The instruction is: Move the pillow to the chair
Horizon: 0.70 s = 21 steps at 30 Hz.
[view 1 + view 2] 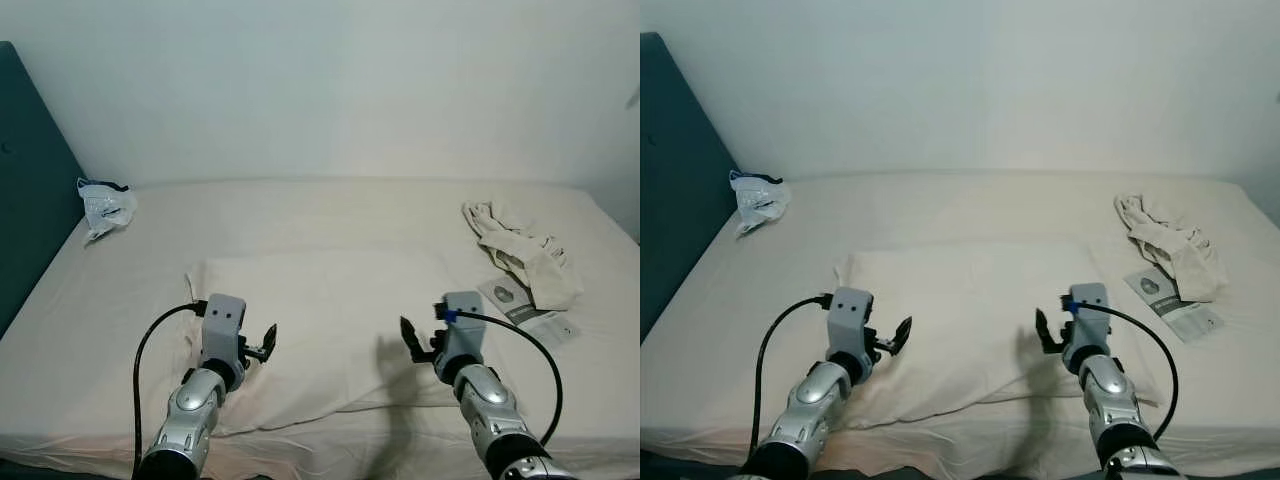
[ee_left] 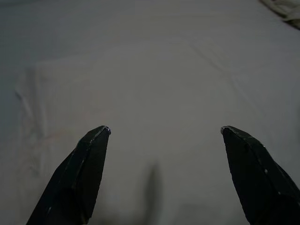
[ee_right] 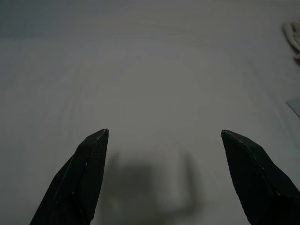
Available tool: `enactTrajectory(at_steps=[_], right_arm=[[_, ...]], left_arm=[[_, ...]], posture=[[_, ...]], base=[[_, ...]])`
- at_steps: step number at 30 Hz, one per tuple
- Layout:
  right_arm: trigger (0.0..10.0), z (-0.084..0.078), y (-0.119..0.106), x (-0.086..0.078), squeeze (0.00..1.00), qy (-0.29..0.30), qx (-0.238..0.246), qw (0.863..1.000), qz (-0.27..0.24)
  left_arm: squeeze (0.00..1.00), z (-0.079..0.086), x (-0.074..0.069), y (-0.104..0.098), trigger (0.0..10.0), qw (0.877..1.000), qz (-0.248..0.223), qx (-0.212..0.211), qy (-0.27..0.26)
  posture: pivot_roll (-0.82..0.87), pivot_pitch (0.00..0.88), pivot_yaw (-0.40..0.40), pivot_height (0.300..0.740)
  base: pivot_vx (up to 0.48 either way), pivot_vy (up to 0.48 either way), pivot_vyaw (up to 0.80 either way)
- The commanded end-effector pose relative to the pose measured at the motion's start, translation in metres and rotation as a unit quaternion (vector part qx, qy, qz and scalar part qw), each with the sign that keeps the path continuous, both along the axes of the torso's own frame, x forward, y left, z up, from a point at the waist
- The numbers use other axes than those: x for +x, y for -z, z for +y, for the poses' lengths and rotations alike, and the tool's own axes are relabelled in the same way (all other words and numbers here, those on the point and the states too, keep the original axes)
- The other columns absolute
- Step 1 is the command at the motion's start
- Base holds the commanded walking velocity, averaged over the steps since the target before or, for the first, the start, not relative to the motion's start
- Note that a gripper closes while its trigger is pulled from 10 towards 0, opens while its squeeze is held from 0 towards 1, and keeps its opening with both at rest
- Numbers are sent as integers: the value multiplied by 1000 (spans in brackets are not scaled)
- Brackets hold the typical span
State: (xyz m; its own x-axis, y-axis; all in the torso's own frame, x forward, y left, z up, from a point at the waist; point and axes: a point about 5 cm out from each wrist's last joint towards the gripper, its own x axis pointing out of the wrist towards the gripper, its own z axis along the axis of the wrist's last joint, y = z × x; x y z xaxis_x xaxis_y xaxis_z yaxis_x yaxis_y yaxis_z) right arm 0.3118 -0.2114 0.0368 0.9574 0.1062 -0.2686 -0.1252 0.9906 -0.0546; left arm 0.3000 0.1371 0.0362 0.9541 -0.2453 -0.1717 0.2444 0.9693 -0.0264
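Currently: pillow (image 1: 330, 320) flat on cream bed (image 1: 300, 215), white wall (image 1: 330, 80) behind. Left tool (image 1: 262, 345) and right tool (image 1: 412, 340) both spread open, hovering over the pillow's near edge.

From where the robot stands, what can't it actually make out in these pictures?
- The chair: nowhere in the head views, so its place is unknown.
- The leaflet: print too small to read, one end tucked under the crumpled cloth.
- The pillow: its near edge is partly hidden behind the right arm.
- The plastic bag: contents unclear.
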Motion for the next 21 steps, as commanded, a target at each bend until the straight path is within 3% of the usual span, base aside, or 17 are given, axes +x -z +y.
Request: enactTrajectory(at_steps=[1,2,3,8,21], right_arm=[[10000,1,2,1,757,-5,-10,1000,15],[10000,1,0,3,0,-4,-8,1000,15],[10000,5,-3,6,0,-8,-2,1000,11],[10000,7,-3,6,0,8,15,1000,0],[10000,8,-5,7,0,24,26,999,-6]], left_arm=[[1000,5,1,2,10000,1000,10,13,-6],[161,6,3,0,10000,1000,8,13,-7],[0,7,5,-4,10000,1000,-4,18,-12],[0,9,7,-7,10000,999,-7,-5,-34],[0,4,11,-13,10000,1000,-16,8,-22]], posture=[[-10,92,27,740],[-10,92,27,740],[-10,93,29,740],[-5,89,26,730],[-2,86,27,670]], base=[[0,0,0],[0,0,0],[0,0,0],[0,0,0],[0,0,0]])
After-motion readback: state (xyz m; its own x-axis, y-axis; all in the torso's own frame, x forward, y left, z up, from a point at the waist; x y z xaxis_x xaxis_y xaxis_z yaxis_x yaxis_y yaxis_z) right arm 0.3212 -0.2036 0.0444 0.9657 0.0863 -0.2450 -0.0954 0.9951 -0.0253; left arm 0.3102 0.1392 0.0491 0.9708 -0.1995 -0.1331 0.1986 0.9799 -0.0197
